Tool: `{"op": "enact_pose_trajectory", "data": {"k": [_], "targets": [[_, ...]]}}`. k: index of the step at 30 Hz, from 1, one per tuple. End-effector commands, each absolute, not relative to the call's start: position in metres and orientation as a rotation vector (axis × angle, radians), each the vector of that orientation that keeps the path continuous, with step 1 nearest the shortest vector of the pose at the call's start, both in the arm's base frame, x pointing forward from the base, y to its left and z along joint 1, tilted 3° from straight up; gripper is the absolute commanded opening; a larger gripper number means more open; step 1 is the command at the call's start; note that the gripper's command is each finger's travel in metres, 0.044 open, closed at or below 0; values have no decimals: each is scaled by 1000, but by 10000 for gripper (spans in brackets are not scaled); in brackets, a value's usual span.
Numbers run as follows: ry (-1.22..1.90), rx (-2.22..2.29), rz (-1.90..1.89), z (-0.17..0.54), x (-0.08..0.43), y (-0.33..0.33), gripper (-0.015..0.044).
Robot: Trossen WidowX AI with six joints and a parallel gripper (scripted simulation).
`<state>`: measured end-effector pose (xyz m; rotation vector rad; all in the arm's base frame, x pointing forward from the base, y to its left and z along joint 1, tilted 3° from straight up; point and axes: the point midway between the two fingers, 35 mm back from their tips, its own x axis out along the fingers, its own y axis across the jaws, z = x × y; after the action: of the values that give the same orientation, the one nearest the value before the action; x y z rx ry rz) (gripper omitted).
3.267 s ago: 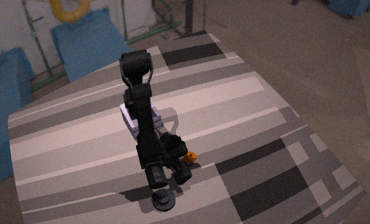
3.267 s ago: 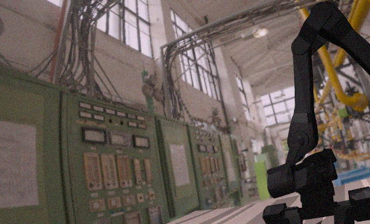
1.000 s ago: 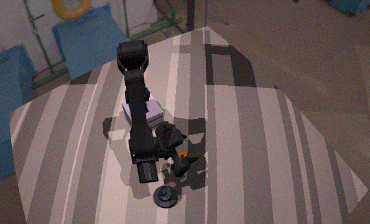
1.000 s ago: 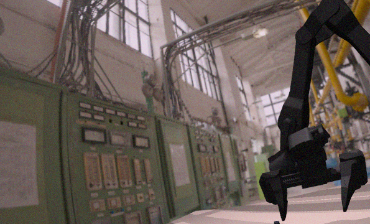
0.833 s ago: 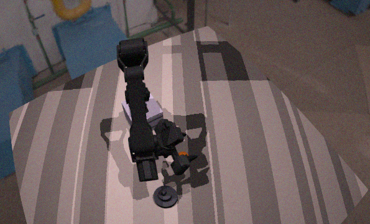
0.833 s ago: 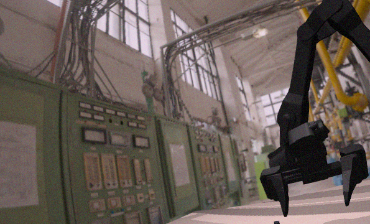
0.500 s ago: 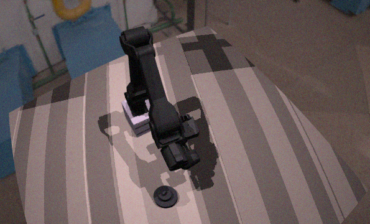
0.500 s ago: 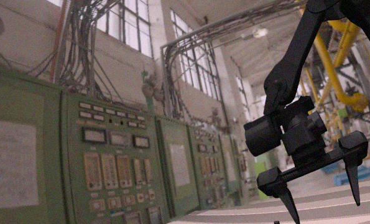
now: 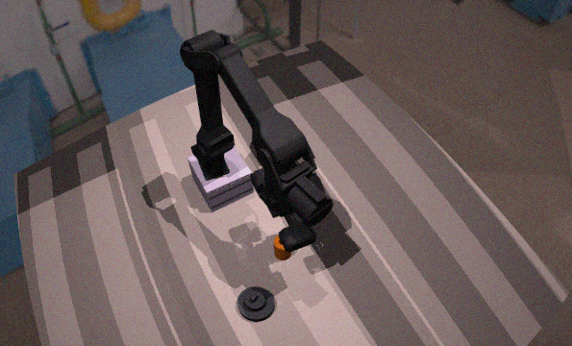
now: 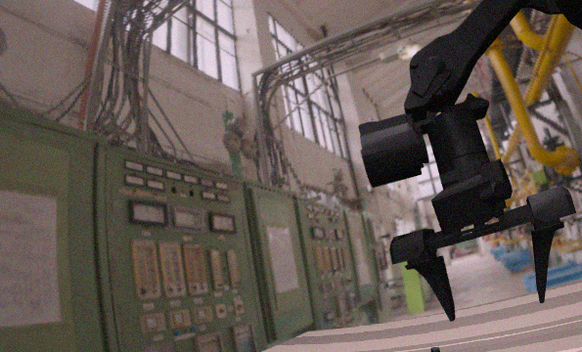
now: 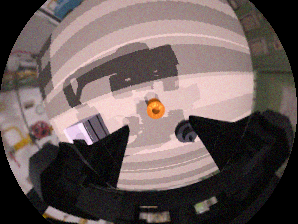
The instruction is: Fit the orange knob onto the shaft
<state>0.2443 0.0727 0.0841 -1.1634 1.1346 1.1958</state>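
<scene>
The orange knob stands on the striped table with its hole facing up, apart from the pedestal. In the top view the gripper partly covers it. The round dark pedestal is nearer the front edge in the top view, with the dark shaft at its middle. The shaft's flat side cannot be made out. My gripper is wide open and empty, pointing down above the table. In the wrist view the knob lies beyond the fingertips, roughly between them, and the pedestal is beside the right fingertip.
The arm's pale layered base block stands behind the knob in the top view. The striped table carries dark arm shadows around the knob. Green cabinets stand in the background.
</scene>
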Motion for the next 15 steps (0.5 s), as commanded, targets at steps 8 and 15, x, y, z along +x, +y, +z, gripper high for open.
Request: {"op": "enact_pose_trajectory", "data": {"k": [8,15], "targets": [[1317,-840,870,86,245,72,440],[1481,-299,366,85,245,72,440]]}}
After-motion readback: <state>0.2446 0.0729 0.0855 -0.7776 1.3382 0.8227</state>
